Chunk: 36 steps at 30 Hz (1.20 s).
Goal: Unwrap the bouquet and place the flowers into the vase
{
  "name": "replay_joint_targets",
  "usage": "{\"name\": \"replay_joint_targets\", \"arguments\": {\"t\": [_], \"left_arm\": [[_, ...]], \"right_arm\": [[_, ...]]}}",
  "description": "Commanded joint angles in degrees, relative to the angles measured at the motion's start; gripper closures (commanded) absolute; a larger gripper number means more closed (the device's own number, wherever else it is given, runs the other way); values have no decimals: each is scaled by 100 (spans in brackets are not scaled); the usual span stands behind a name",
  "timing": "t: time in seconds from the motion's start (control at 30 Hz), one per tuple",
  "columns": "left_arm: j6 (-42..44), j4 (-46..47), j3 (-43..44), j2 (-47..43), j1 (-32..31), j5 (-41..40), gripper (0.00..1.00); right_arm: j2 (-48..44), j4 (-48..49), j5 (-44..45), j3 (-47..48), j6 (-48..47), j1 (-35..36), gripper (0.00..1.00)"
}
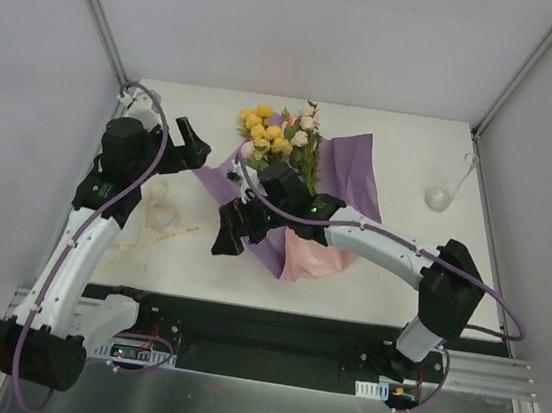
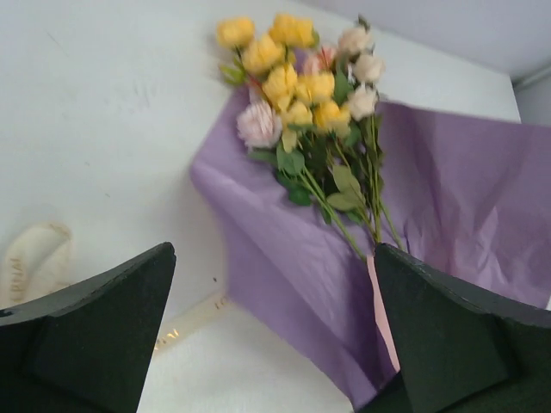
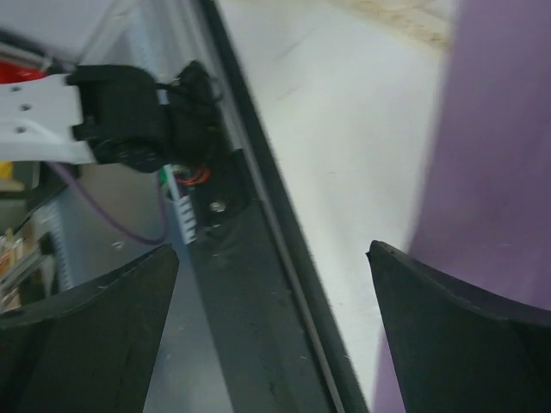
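Observation:
The bouquet lies opened out: the flowers (image 1: 277,132), yellow, pink and cream blooms on green stems, rest on a spread purple paper sheet (image 1: 352,179) with pink paper (image 1: 316,258) under its near edge. In the left wrist view the flowers (image 2: 297,82) lie on the purple sheet (image 2: 448,202) ahead of my open left gripper (image 2: 274,249), which holds nothing. That left gripper (image 1: 200,152) hangs just left of the paper. My right gripper (image 1: 238,230) is open and empty over the paper's near-left edge; its wrist view shows the purple sheet (image 3: 504,172) at right. The clear vase (image 1: 446,190) stands far right.
The cream ribbon (image 1: 160,215) lies loose on the table left of the paper, and it shows again as the ribbon (image 2: 34,258) in the left wrist view. The table's near edge and black rail (image 3: 258,232) run under the right gripper (image 3: 272,249). White walls enclose the table.

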Motion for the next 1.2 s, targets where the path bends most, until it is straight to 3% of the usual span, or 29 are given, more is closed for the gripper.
{"name": "replay_joint_targets", "arguments": {"t": [0.0, 0.1, 0.17, 0.23, 0.3, 0.37, 0.43, 0.47, 0.57, 0.73, 0.93, 1.07, 1.17], "left_arm": [[423, 138, 8, -552, 32, -1134, 1], [389, 191, 59, -308, 23, -801, 1], [397, 252, 113, -228, 23, -142, 2], [502, 480, -18, -210, -38, 166, 2], [485, 473, 68, 86, -38, 561, 2], [398, 289, 296, 630, -3, 1401, 2], [275, 252, 420, 931, -12, 1844, 3], [196, 252, 420, 1176, -12, 1959, 2], [-86, 200, 429, 1467, 23, 2109, 2], [-227, 182, 421, 1618, 102, 2189, 2], [-315, 182, 447, 1846, 208, 2390, 2], [-324, 182, 456, 1978, 208, 2461, 2], [-350, 191, 482, 2075, 208, 2610, 2]], "right_arm": [[-236, 1074, -1106, -354, 711, 42, 4], [-815, 740, -721, -704, 684, -536, 4], [-1072, 390, -273, -855, 632, -818, 4], [-1100, -554, 911, -603, 439, -1127, 4], [-776, -1497, 2252, -67, 159, -1154, 3], [5, -2623, 2690, 1013, -79, -1049, 2], [986, -3884, 3769, 1909, -194, -794, 3], [1245, -4162, 4060, 2522, -186, -732, 3], [1782, -4367, 4580, 2713, -72, -626, 4], [1635, -3884, 5319, 1906, 139, -618, 4], [362, -3892, 5767, -24, 297, -504, 4], [-1026, -4103, 5496, -1275, 613, -153, 4], [-2061, -4270, 4812, -1986, 1026, 287, 4]]}}
